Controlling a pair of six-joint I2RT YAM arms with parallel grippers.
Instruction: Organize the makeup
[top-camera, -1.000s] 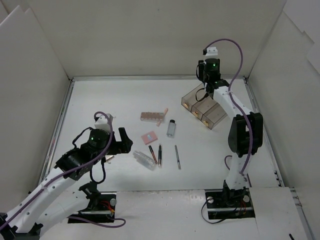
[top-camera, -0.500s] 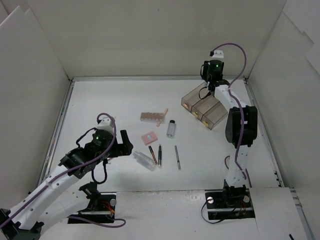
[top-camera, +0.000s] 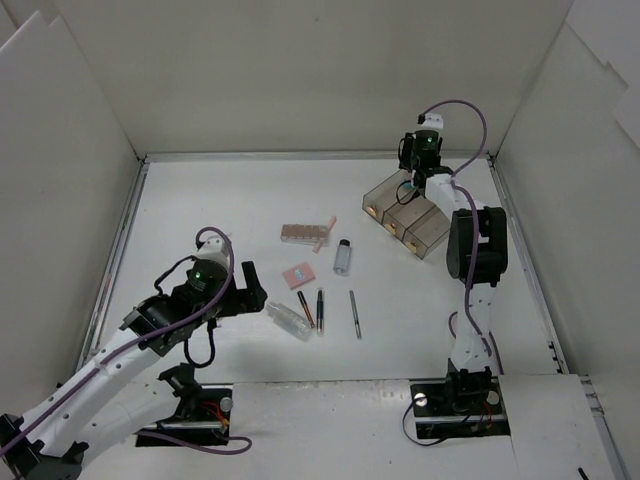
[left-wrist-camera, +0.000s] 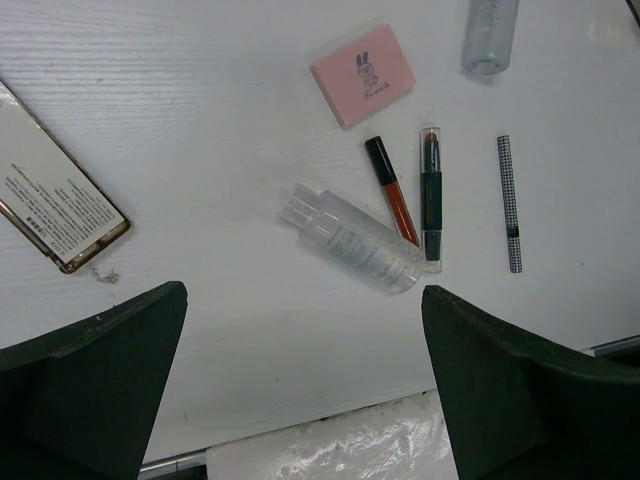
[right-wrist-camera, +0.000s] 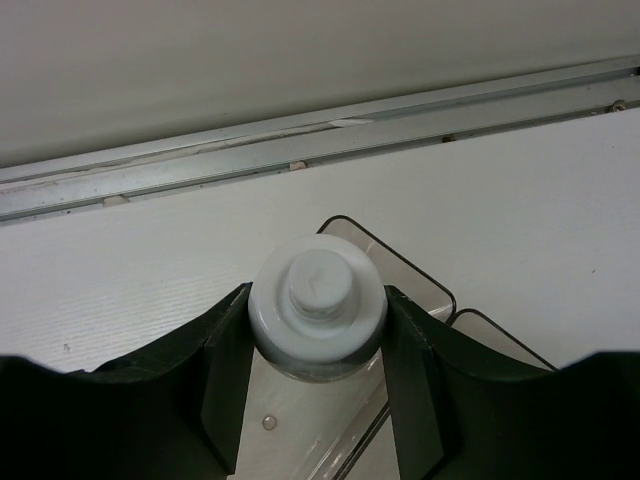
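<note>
My right gripper (right-wrist-camera: 318, 325) is shut on a small white bottle with a white cap (right-wrist-camera: 318, 295), held upright over the end compartment of the smoky tray (right-wrist-camera: 425, 285); in the top view it (top-camera: 408, 188) is at the tray's far end. My left gripper (left-wrist-camera: 305, 400) is open and empty, hovering just short of a clear bottle (left-wrist-camera: 352, 238) that lies on its side. Beyond it lie a pink compact (left-wrist-camera: 362, 75), a red pencil (left-wrist-camera: 392, 190), a dark stick (left-wrist-camera: 431, 200), a thin pencil (left-wrist-camera: 510, 205) and a second bottle (left-wrist-camera: 490, 30). A brown palette (top-camera: 303, 233) and a peach stick (top-camera: 326, 234) lie further back.
A flat rectangular case with a printed label (left-wrist-camera: 55, 195) lies left of my left gripper. The three-compartment tray (top-camera: 428, 235) sits at the back right near the wall rail (right-wrist-camera: 300, 150). White walls enclose the table on three sides.
My left arm has barely moved. My right arm has folded back, its elbow moving away, with the bottle still in its grip over the tray.
</note>
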